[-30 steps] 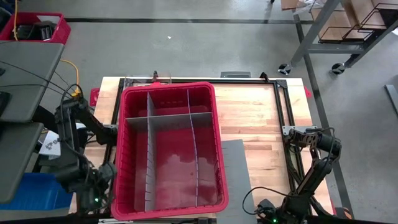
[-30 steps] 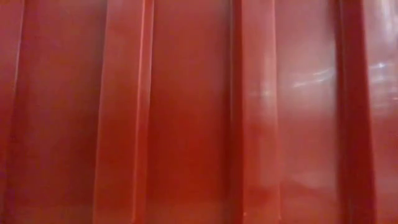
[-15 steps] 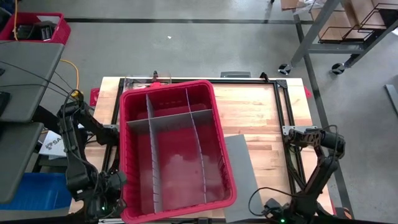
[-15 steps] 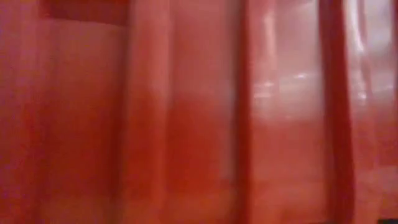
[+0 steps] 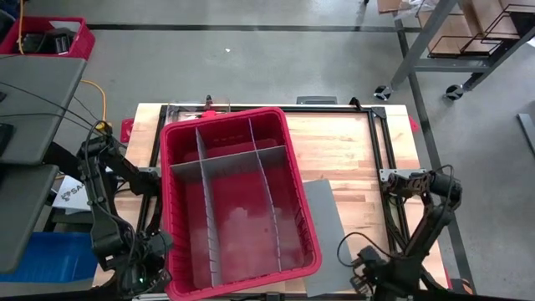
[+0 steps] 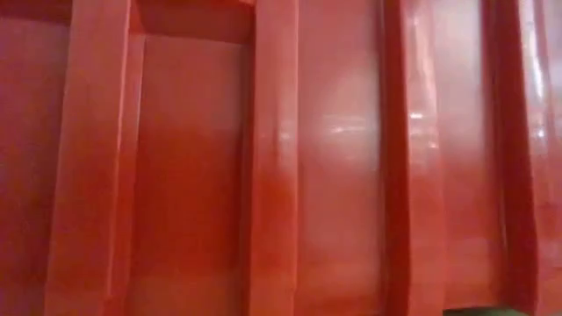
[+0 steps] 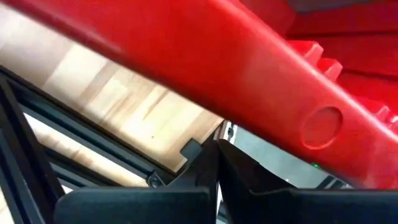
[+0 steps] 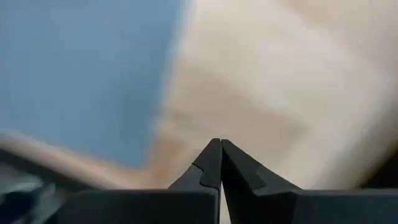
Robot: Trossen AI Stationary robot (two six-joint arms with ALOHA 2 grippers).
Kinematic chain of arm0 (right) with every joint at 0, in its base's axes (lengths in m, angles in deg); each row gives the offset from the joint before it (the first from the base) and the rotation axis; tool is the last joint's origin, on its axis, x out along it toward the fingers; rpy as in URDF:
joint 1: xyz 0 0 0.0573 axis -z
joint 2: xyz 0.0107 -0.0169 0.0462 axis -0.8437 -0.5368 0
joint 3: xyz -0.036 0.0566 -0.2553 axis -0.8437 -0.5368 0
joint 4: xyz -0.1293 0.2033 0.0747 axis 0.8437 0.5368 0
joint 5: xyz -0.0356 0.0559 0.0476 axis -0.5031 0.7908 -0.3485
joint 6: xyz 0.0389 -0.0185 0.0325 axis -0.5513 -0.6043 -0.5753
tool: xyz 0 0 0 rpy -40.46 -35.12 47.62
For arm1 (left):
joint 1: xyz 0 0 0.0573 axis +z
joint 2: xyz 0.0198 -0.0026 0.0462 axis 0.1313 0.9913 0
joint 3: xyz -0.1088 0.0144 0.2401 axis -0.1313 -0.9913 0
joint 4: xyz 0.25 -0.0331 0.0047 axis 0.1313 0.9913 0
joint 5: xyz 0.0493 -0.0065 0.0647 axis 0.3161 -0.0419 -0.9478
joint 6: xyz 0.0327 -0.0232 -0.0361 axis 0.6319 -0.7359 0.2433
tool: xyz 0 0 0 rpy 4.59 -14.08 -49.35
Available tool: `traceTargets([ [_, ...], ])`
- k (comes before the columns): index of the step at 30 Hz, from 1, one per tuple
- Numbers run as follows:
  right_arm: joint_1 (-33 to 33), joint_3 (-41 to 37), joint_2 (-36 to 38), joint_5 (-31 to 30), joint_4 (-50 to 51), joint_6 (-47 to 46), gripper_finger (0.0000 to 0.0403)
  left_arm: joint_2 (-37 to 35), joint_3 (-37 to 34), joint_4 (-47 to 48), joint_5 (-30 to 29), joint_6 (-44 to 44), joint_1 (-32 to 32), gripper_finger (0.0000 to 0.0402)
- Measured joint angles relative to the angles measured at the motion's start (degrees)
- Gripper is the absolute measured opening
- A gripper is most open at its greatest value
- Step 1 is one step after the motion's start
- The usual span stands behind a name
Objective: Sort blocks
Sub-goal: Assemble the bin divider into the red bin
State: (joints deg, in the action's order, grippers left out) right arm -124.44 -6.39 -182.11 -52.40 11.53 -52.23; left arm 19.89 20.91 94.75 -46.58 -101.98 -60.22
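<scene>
Seemingly nothing is sorted yet. From above, the red bin (image 5: 238,201) sits skewed on the tabletop (image 5: 351,159), its grey dividers (image 5: 230,163) marking off compartments that all look bare; no blocks show anywhere, in the bin or beside it. A flat grey sheet (image 5: 324,230) lies on the tabletop touching the bin's right wall. The left gripper (image 5: 138,272) hangs low just beside the bin's near-left corner, and the right gripper (image 5: 368,272) sits near the tabletop's front edge, well apart from the bin on its right.

At table height, the bin's ribbed red wall fills the whole picture, so nothing else can be judged there.

Past the left wrist, the fingers (image 7: 236,168) are clenched together on nothing, right under the bin's red rim (image 7: 249,74).

Past the right wrist, the fingers (image 8: 214,162) are likewise pressed together and empty, over blurred pale wood beside the grey sheet.

Judging by this, the whole sorting remains to be done, and where the blocks are cannot be told.
</scene>
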Motion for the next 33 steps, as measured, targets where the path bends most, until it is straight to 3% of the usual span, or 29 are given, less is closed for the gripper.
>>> traceTargets([
  [16,5.65,-0.26,-3.87,-13.75,-15.49,1.67,0.0,0.63,0.0,-0.02,-0.26,3.99,0.28,0.0],
  [27,5.75,-0.39,-2.75,-34.16,-26.75,2.55,0.0,2.18,0.07,-0.91,-0.37,4.94,0.33,0.0],
  [30,4.12,-0.37,-1.56,-34.53,-28.64,4.39,0.0,2.56,0.11,-1.25,-0.43,4.92,0.31,0.0],
  [33,1.91,-0.04,-1.38,-30.76,-28.69,4.98,0.0,2.74,0.11,-1.94,-1.29,4.84,0.31,0.0],
])
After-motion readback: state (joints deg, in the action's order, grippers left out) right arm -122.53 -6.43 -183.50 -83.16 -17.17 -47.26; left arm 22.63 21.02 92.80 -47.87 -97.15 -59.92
